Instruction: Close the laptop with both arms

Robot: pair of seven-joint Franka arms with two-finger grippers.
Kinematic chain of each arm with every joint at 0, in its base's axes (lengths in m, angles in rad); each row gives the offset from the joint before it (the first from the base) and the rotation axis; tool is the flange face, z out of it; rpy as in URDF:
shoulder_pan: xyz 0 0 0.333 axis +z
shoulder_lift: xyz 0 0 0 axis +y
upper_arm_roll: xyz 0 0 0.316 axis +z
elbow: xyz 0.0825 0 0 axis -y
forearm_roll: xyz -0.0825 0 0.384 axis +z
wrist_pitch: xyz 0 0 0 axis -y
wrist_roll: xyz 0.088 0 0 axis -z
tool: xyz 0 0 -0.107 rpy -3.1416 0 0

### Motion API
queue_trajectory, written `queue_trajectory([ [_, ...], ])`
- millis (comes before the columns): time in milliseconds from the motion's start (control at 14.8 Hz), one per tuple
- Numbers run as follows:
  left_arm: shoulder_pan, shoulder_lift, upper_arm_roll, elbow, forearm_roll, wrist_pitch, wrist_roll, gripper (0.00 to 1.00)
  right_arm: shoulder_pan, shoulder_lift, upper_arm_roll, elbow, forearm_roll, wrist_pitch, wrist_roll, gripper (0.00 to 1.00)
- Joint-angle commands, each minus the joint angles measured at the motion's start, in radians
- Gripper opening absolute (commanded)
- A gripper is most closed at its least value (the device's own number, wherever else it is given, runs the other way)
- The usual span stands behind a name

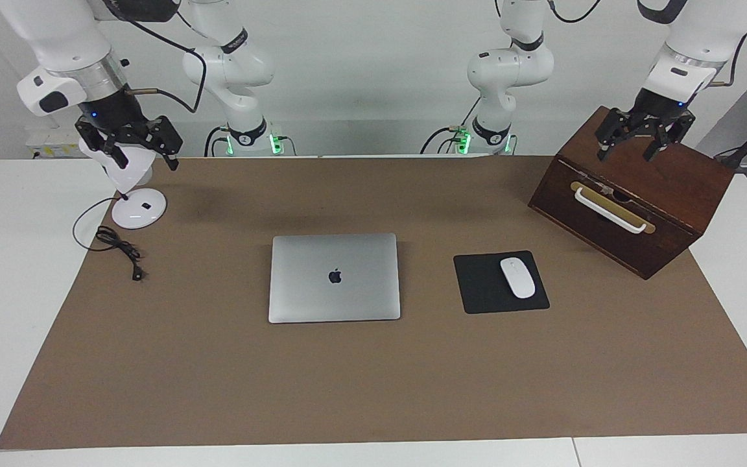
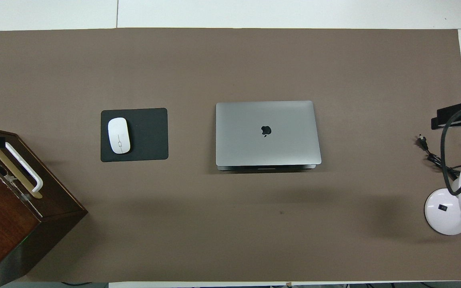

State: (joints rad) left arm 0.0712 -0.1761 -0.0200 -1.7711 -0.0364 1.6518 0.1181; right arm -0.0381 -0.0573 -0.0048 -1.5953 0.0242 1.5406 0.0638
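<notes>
The silver-grey laptop (image 1: 334, 277) lies flat with its lid down and the dark apple logo up, in the middle of the brown mat (image 1: 373, 383). It also shows in the overhead view (image 2: 267, 132), with a thin strip of its base showing at the edge nearer the robots. My left gripper (image 1: 629, 152) hangs open and empty in the air over the wooden box. My right gripper (image 1: 143, 159) hangs open and empty beside the desk lamp. Both are well apart from the laptop.
A black mouse pad (image 1: 487, 288) with a white mouse (image 1: 517, 277) lies beside the laptop toward the left arm's end. A dark wooden box (image 1: 633, 194) with a white handle stands at that end. A white desk lamp (image 1: 138, 209) and its black cable (image 1: 117, 246) are at the right arm's end.
</notes>
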Motion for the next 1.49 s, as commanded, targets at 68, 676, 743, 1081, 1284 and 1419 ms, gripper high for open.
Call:
queue_trajectory([
  [68, -0.001, 0.012, -0.006, 0.024, 0.016, -0.052, -0.014, 1.0, -0.013, -0.026, 0.006, -0.032, -0.01, 0.027, -0.022, 1.0],
  [676, -0.005, 0.043, -0.026, 0.05, 0.015, 0.055, -0.1, 1.0, -0.013, -0.026, 0.006, -0.032, -0.01, 0.029, -0.021, 1.0],
  [743, -0.005, 0.049, -0.024, 0.052, 0.015, 0.056, -0.1, 1.0, -0.011, -0.026, 0.006, -0.032, -0.009, 0.029, -0.021, 1.0],
  [1081, -0.005, 0.046, -0.026, 0.047, 0.01, 0.053, -0.1, 1.0, -0.011, -0.026, 0.006, -0.032, -0.01, 0.041, -0.021, 1.0],
  [1284, -0.005, 0.046, -0.026, 0.045, 0.01, 0.049, -0.1, 1.0, -0.013, -0.022, 0.006, -0.034, -0.009, 0.07, -0.026, 1.0],
  [1419, -0.005, 0.046, -0.026, 0.045, 0.01, 0.049, -0.1, 1.0, -0.008, -0.022, 0.006, -0.035, -0.009, 0.075, -0.019, 1.0],
])
